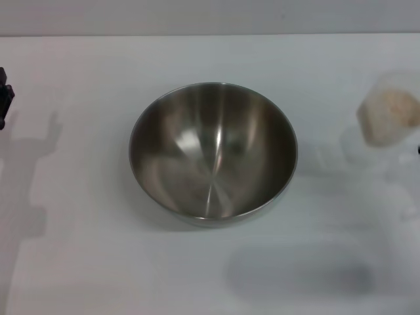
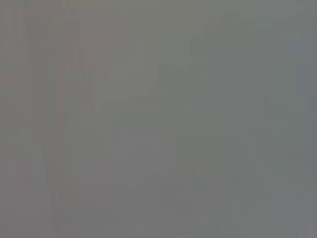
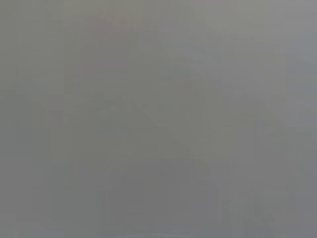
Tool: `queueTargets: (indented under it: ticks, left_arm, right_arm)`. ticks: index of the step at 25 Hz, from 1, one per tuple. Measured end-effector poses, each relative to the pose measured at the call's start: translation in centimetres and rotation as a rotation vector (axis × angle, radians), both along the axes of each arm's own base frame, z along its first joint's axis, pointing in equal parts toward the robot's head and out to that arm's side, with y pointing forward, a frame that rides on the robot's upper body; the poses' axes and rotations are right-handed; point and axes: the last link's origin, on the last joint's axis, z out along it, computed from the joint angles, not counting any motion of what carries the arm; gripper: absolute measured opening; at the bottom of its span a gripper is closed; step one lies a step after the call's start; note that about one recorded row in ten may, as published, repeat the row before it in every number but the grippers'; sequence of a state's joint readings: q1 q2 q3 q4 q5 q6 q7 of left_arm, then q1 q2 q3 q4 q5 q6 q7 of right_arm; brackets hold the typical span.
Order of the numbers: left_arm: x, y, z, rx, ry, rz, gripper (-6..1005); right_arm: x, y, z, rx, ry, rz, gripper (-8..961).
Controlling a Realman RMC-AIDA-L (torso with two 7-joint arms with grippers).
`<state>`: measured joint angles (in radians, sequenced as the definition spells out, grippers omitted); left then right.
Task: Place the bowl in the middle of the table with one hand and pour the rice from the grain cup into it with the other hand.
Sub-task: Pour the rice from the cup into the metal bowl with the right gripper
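The steel bowl (image 1: 213, 151) sits upright in the middle of the white table (image 1: 79, 262), and it holds no rice. The clear grain cup (image 1: 388, 113) with beige rice (image 1: 392, 108) in it is at the far right edge, well apart from the bowl. It looks tilted, with a faint shadow to its left. A dark part of my left gripper (image 1: 4, 97) shows at the far left edge, away from the bowl. Only a dark speck of my right gripper (image 1: 418, 149) shows at the right edge just below the cup. That gripper holds the cup. Both wrist views show only plain grey.
The table's far edge (image 1: 210, 35) runs along the top of the head view. Shadows of the arms lie on the table at the left and at the front right.
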<state>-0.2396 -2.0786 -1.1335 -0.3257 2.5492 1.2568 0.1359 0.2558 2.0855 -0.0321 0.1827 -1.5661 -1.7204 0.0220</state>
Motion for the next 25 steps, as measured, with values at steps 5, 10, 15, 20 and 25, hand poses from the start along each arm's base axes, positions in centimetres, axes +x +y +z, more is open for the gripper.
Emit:
queueTargets:
  ticks: [5,10,15,20,25]
  left_arm:
    - [-0.1,-0.1,-0.4,-0.021,0.003,0.008,824]
    - [-0.2,-0.2,-0.5,-0.027,0.003,0.011,824]
    - [-0.2,-0.2,-0.5,-0.028,0.003,0.012,824]
    - [-0.3,-0.3,-0.5,-0.03,0.003,0.015,824]
    - [-0.1,-0.1,-0.6,-0.031,0.003,0.007,824]
  right_arm:
    - [-2.3,3.9,0.3,0.008,-0.05,0.096,20]
    - [-5.2,6.7,-1.1,0.02,-0.19,0.157,19]
    - [-7.4,7.8,-3.2,0.012,-0.372,0.224,19]
    - [-9.1,6.7,-5.7,0.125,-0.683,0.282,19]
    - [-10.0,5.7,-6.8,0.267,-0.925,0.276,18]
